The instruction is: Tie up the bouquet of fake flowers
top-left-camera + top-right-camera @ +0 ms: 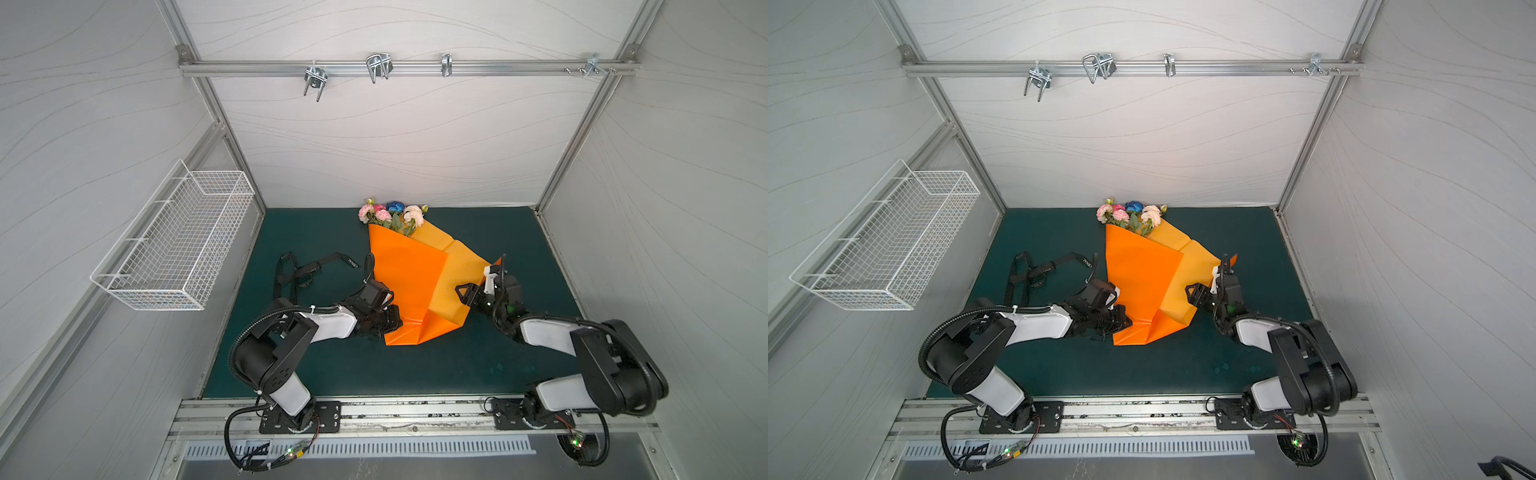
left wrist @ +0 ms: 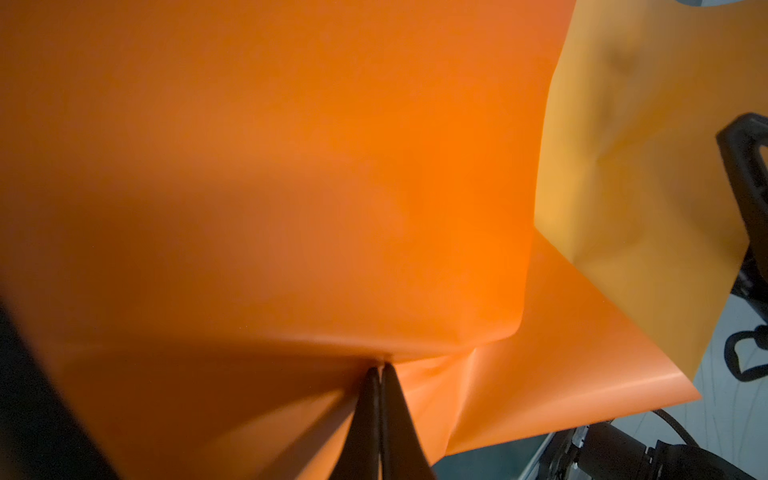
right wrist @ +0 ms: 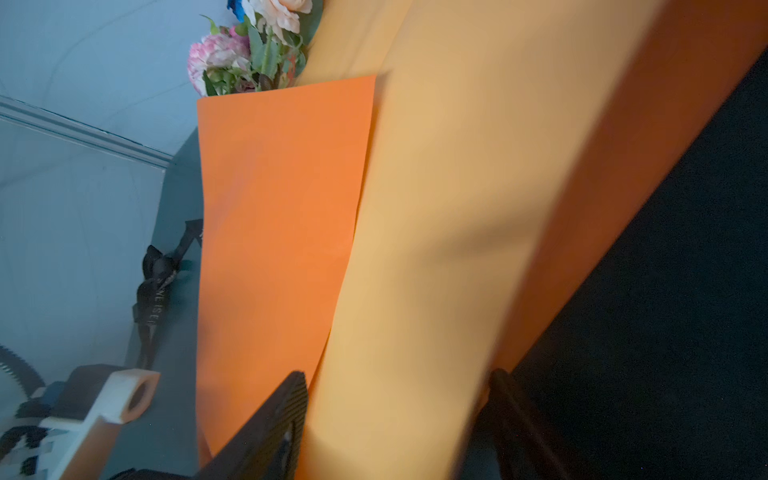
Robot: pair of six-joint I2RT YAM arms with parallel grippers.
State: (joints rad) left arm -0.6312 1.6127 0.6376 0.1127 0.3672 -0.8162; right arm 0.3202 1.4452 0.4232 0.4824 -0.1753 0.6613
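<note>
The bouquet of fake flowers point(image 1: 392, 214) point(image 1: 1131, 214) lies at the back of the green mat, pink, peach and blue blossoms poking out of an orange paper sheet point(image 1: 407, 282) point(image 1: 1142, 282) folded loosely over the stems. The stems are hidden. My left gripper point(image 1: 395, 322) point(image 2: 380, 370) is shut on the paper's near left corner. My right gripper point(image 1: 471, 297) point(image 3: 399, 386) straddles the paler right-hand fold of the paper point(image 3: 436, 249), jaws well apart, one on each side. The blossoms point(image 3: 249, 50) show far beyond it.
A black printed ribbon point(image 1: 307, 270) point(image 1: 1042, 272) point(image 3: 156, 291) lies tangled on the mat point(image 1: 457, 365) left of the paper. A white wire basket point(image 1: 178, 245) hangs on the left wall. Metal hooks point(image 1: 378, 66) hang from the back rail.
</note>
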